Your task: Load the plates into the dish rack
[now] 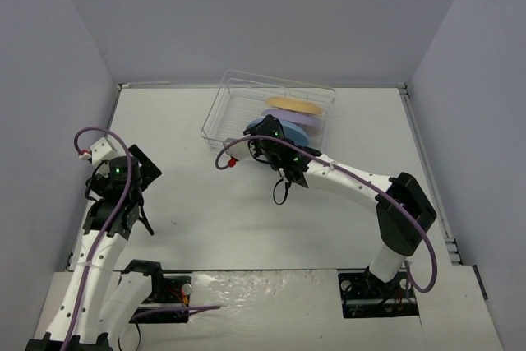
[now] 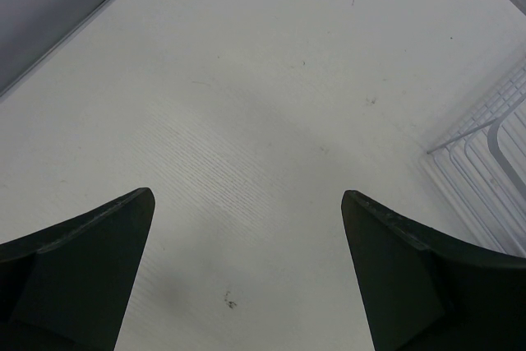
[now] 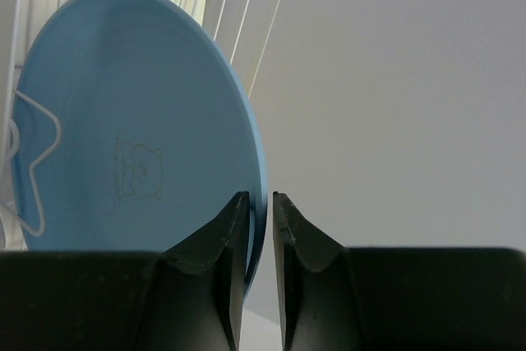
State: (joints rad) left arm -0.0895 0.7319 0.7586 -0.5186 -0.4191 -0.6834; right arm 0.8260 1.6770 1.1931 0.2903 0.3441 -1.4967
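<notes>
Blue plate gripped by its rim in the dish rack
Right end effector pinches the near edge of this stiff, light, likely slippery plate, standing in the rack's right side; left end effector hangs spread, empty.

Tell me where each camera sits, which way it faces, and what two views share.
Top external: above and behind the bases, looking down on the white table, left arm, right arm and the silvery wire dish rack.
Left wrist: on the left arm, aimed down at the table, framed by the open left gripper.
Right wrist: facing the light blue round plate, right gripper pinching its rim.
Shared: top and left wrist both show the rack.
</notes>
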